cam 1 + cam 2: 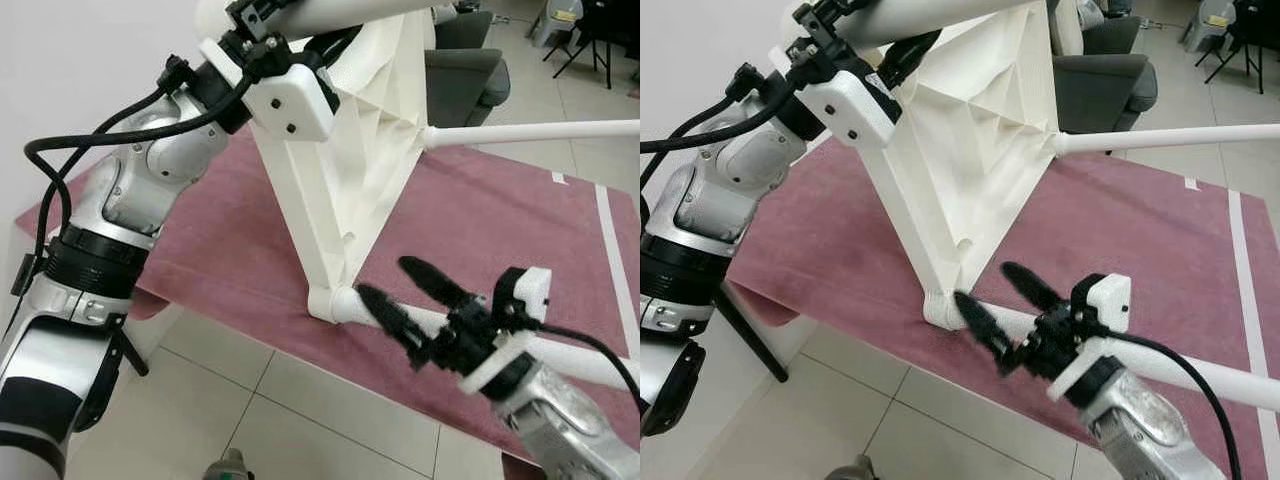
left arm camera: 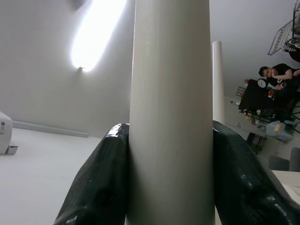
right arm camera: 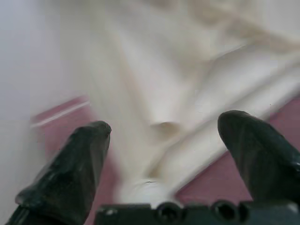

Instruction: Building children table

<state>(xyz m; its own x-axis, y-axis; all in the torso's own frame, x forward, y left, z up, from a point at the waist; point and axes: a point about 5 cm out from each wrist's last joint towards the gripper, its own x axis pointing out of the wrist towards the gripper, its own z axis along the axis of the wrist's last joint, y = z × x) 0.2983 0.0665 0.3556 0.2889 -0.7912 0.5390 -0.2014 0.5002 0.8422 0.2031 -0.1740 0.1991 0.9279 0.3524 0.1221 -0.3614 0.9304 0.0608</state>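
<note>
A white plastic tabletop [image 1: 345, 150] stands on its edge on a maroon cloth [image 1: 500, 220], ribbed underside showing. White legs stick out of its corners: one [image 1: 540, 132] points right, one [image 1: 590, 362] lies along the cloth by my right arm. My left gripper [image 1: 262, 18] is high up, shut on the top leg [image 2: 171, 112], black fingers [image 2: 101, 178] pressed on either side. My right gripper [image 1: 405, 298] hovers open by the lower corner socket [image 1: 335, 300], fingers [image 3: 75, 164] spread with nothing between them.
The cloth covers a low platform whose near edge [image 1: 250, 335] drops to pale floor tiles [image 1: 270, 410]. A dark armchair [image 1: 465, 70] stands behind the tabletop. White tape [image 1: 615, 260] runs along the cloth at right. A person [image 2: 276, 75] is far off in the left wrist view.
</note>
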